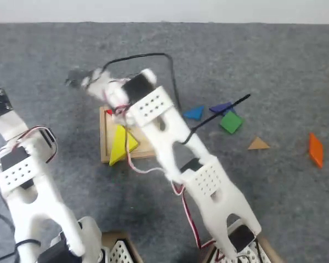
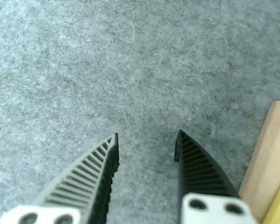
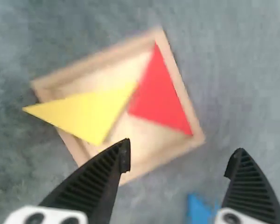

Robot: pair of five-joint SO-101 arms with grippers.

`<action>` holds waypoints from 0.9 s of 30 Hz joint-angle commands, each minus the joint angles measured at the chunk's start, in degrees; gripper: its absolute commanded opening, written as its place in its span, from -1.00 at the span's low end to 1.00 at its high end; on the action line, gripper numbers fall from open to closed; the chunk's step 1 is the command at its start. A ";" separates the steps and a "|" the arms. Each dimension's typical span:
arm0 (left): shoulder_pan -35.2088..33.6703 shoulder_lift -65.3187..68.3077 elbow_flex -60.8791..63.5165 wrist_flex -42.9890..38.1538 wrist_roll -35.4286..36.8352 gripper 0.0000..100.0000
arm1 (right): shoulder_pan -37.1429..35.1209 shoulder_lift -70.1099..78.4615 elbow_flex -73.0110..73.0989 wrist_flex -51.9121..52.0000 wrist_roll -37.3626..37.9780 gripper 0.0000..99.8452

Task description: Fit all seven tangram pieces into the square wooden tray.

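Two arms: the right arm [image 1: 170,137] stretches out over the tray, and the left arm [image 1: 22,170] stands apart on its own side of the grey-covered bench [image 1: 263,60].
High view, right pincer [image 1: 81,81]: blurred, held past the tray's far rim.
High view, tray [image 1: 104,139]: under the right arm's wrist, just behind the right pincer on the arm's base side.
High view, yellow triangle [image 1: 120,143]: in the tray, with one tip lying across the rim farthest from the right pincer.
High view, loose pieces: blue triangle [image 1: 194,113], purple piece [image 1: 221,107], green square [image 1: 231,121], tan triangle [image 1: 258,144] and orange parallelogram [image 1: 316,149] all lie on the bench outside the tray. They sit on the right pincer's side away from the left arm, the blue nearest and the orange well apart.
Left wrist view, left pincer [image 2: 147,137]: jaws parted, nothing between them, bare grey cover below.
Left wrist view, tray [image 2: 266,154]: its wooden wall is just beside one finger, outside the gap.
Right wrist view, right pincer [image 3: 180,151]: fingers spread wide and holding nothing, above the tray.
Right wrist view, tray [image 3: 93,57]: ahead of the fingertips.
Right wrist view, red triangle [image 3: 156,98]: flat inside the tray along one wall, touching the yellow triangle's tip.
Right wrist view, yellow triangle [image 3: 84,112]: its far tip overhangs the rim.
Right wrist view, blue triangle [image 3: 198,210]: on the bench between the fingers, outside the tray.
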 commanded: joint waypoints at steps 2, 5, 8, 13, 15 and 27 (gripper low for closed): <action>0.18 -1.49 -0.92 -0.70 0.44 -0.60 | 2.15 -7.25 19.08 2.51 -2.73 -0.35; 0.26 -1.49 -0.92 -0.97 0.35 -0.60 | 1.45 -8.31 31.65 -2.07 -6.68 -0.35; 0.26 -1.41 -1.01 -0.97 0.35 -0.60 | 0.57 -8.92 37.45 -10.77 -10.73 -0.35; 0.26 -1.41 -0.92 -0.88 0.35 -0.60 | -2.68 -8.84 38.15 -15.87 -16.26 -0.35; 0.26 -1.41 -0.92 -0.97 0.35 -0.60 | -3.65 -8.57 38.15 -15.96 -16.62 -0.35; 0.26 -1.49 -0.92 -0.88 0.35 -0.60 | -3.82 -8.31 34.29 -20.62 -20.57 -0.35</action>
